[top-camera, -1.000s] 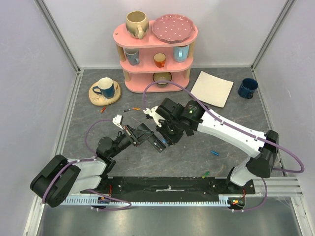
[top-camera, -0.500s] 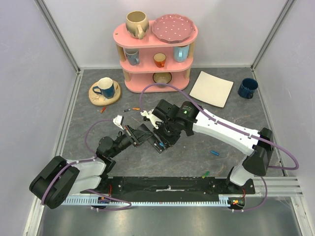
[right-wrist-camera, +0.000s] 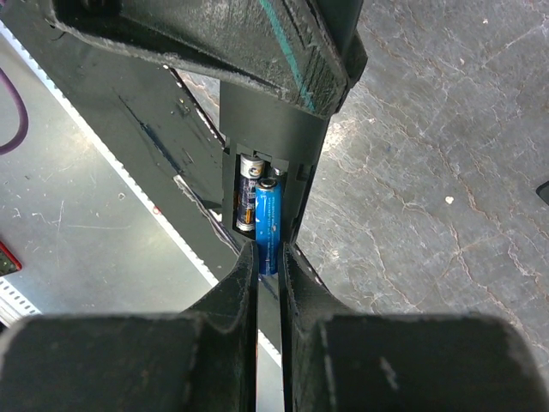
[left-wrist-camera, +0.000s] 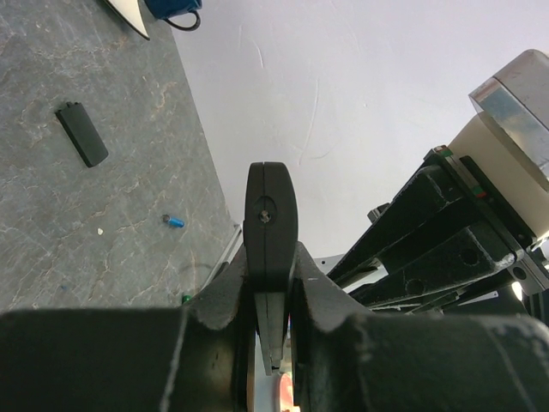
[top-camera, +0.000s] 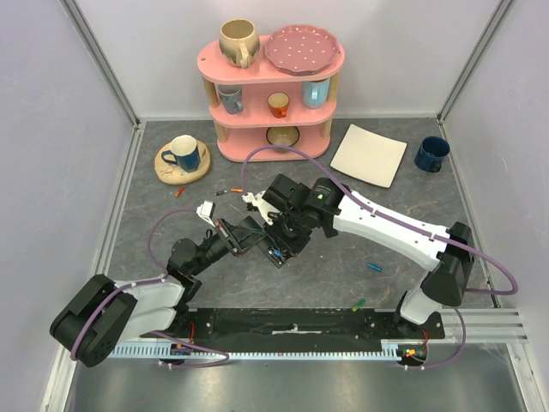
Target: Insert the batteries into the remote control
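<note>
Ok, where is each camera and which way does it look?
Top: high behind the robot, looking down at the table; left arm and right arm show, left hand and right hand meeting at the remote control.
Left wrist: on the left arm, looking across the table to a wall; its fingers clamp the remote control.
Right wrist: on the right arm, looking down between its fingers, which pinch a blue battery.
Shared: top and left wrist show a loose battery.

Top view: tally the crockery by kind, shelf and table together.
Mugs and cups: 6 (beige mug, small blue mug, orange cup, pale blue cup, blue mug at far left, dark blue mug)
Plates: 2 (pink plate, white square plate)
Saucers: 1 (tan saucer)
Bowls: 1 (bowl)
Total: 10
</note>
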You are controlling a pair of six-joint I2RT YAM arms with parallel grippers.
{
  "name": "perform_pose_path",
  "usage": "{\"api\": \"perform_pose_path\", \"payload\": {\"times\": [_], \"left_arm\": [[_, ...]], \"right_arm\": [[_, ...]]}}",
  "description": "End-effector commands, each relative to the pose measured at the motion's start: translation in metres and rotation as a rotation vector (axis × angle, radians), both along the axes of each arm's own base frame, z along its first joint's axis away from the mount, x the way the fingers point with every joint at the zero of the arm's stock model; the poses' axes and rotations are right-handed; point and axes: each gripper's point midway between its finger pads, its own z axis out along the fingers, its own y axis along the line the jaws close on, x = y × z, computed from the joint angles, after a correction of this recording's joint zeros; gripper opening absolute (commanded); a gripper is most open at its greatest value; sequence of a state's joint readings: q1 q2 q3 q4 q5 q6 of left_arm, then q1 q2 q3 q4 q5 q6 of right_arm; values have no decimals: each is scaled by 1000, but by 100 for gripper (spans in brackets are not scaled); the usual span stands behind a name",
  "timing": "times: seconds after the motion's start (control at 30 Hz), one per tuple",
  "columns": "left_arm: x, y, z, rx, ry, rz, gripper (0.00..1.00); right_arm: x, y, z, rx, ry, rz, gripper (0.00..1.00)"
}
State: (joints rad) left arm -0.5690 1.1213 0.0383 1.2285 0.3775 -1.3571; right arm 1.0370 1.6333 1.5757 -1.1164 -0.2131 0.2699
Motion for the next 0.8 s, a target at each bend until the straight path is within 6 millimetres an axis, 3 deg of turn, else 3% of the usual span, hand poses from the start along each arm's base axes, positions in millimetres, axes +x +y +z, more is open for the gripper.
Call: {"api": "perform_pose_path", "payload": {"times": [0.0, 0.5, 0.77], "left_arm": [[-15, 5, -6, -4, -13, -23, 2], [-23, 7, -4, -2, -39, -36, 2], [-25, 9, -5, 0, -38, -36, 2]], "right_arm": [[-1, 8, 1, 26, 4, 0, 0], [2, 3, -12, -22, 1, -5, 0], [9, 6, -9, -23, -17, -6, 0]]}}
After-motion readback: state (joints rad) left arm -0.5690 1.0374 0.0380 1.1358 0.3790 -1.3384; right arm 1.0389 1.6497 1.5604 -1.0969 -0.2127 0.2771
